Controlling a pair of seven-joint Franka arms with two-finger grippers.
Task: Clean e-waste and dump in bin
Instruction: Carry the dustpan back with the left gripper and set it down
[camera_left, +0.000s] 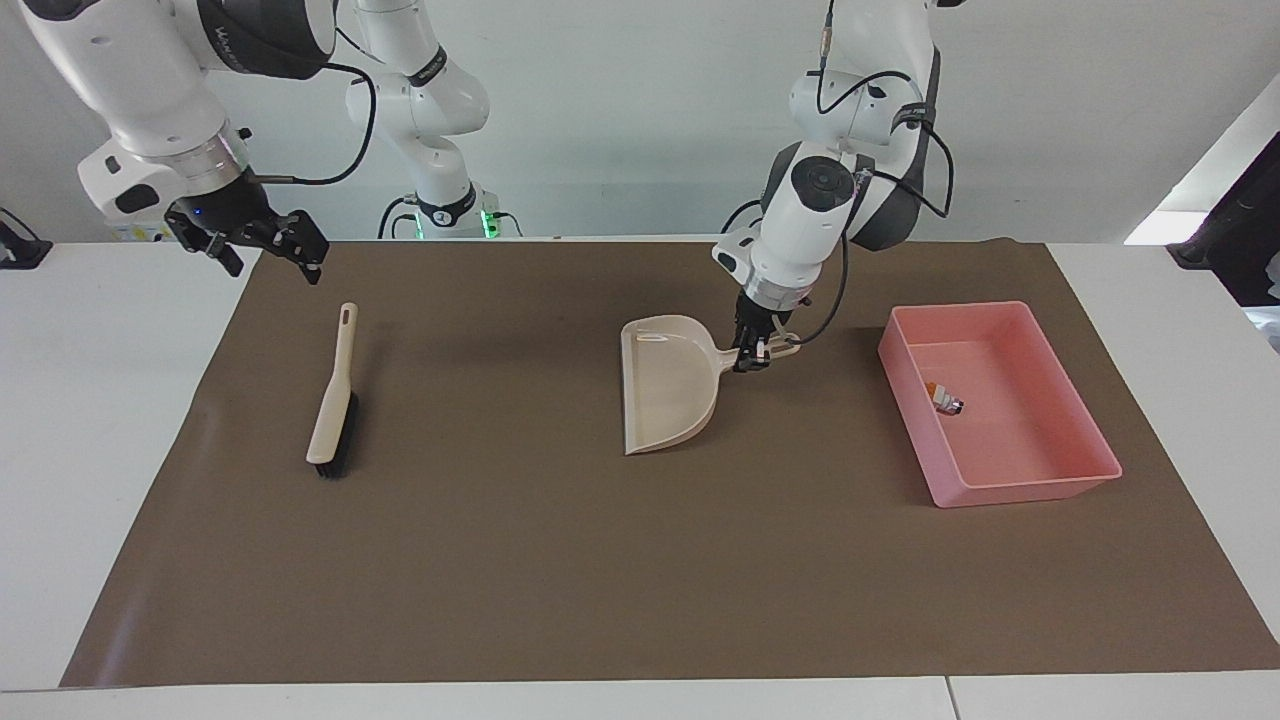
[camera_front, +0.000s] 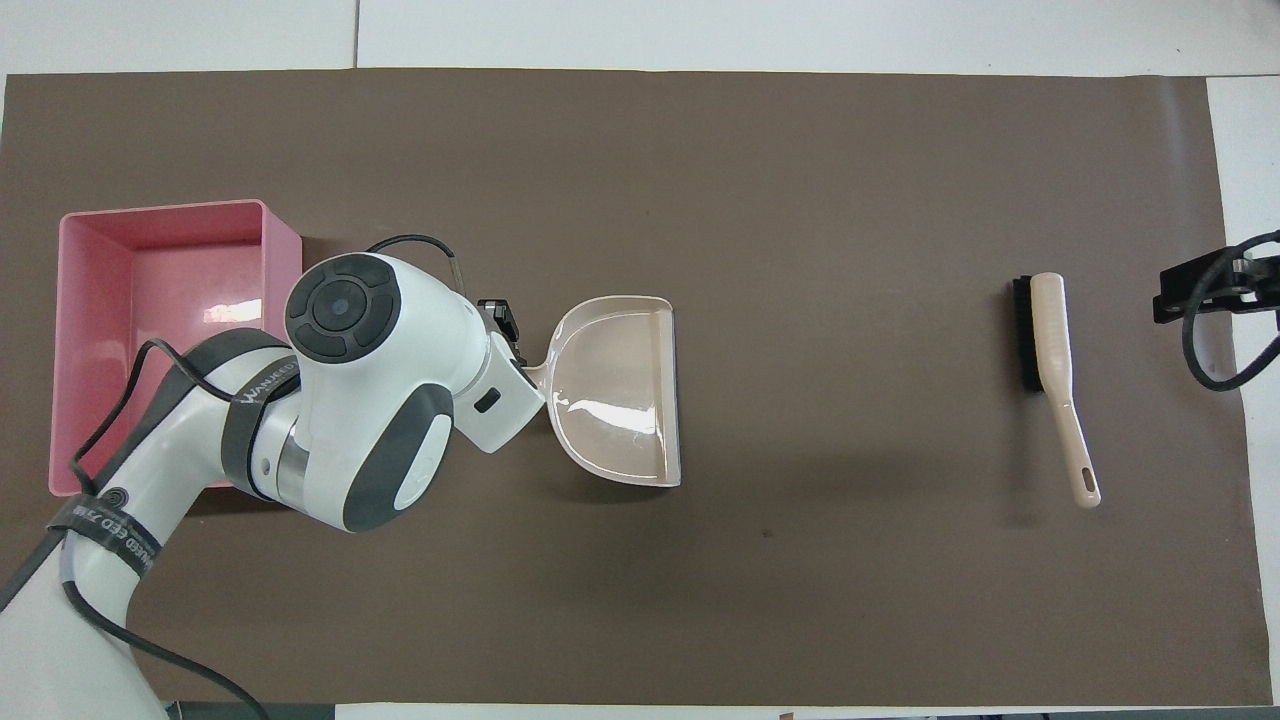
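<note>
Left gripper (camera_left: 752, 358) pinches the dustpan (camera_left: 668, 385) handle over the mat's middle; right gripper (camera_left: 262, 238), fingers spread, waits above the brush (camera_left: 333, 400). E-waste (camera_left: 944, 399) lies in the bin (camera_left: 1040, 485), so I judge dumping done; next I'd set the dustpan down gently.

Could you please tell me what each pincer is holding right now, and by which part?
The left pincer holds the beige dustpan by its handle; the right pincer holds nothing.

The pink bin (camera_left: 1010, 480) sits at the left arm's end of the mat, holding the small e-waste (camera_left: 944, 400).
</note>
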